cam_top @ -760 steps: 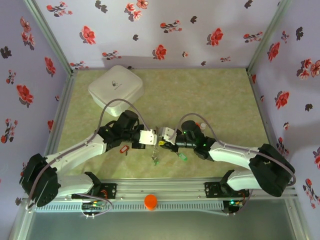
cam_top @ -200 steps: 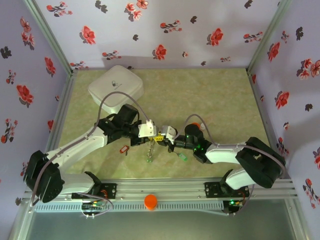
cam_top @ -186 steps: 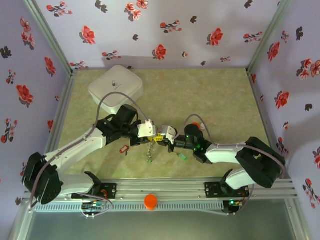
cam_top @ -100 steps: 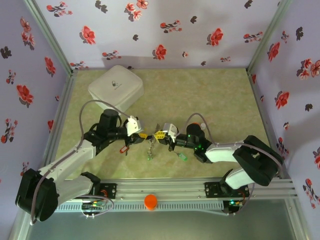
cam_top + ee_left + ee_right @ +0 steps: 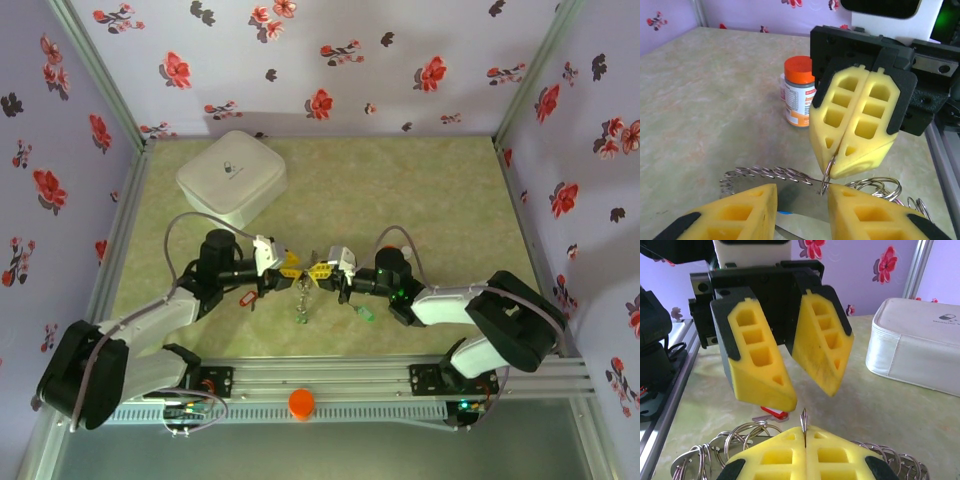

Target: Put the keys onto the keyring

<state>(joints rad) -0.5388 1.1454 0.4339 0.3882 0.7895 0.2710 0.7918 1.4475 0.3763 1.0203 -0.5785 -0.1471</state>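
My right gripper [image 5: 322,270] [image 5: 805,432] is shut on a thin metal ring seen edge-on, the keyring [image 5: 826,175] [image 5: 803,421], held well above the table. Coiled wire loops [image 5: 767,174] and several smaller rings [image 5: 882,186] hang off it. A bunch of keys [image 5: 300,303] dangles below. My left gripper [image 5: 284,264] [image 5: 802,212] faces it, open, with its fingers on either side of the ring and nothing held. A red-tagged key [image 5: 247,298] [image 5: 773,413] lies on the table under the left arm. A green-tagged key [image 5: 365,313] lies beside the right arm.
A white rounded box [image 5: 232,178] [image 5: 917,350] sits at the back left. An orange-capped pill bottle [image 5: 799,91] stands behind the right gripper. The metal rail [image 5: 320,380] runs along the near edge. Both arms meet at the table's front middle.
My left gripper has opened and drawn back a little to the left, away from the right gripper, its arm folding in. The right gripper has closed on the ring and stayed nearly still.
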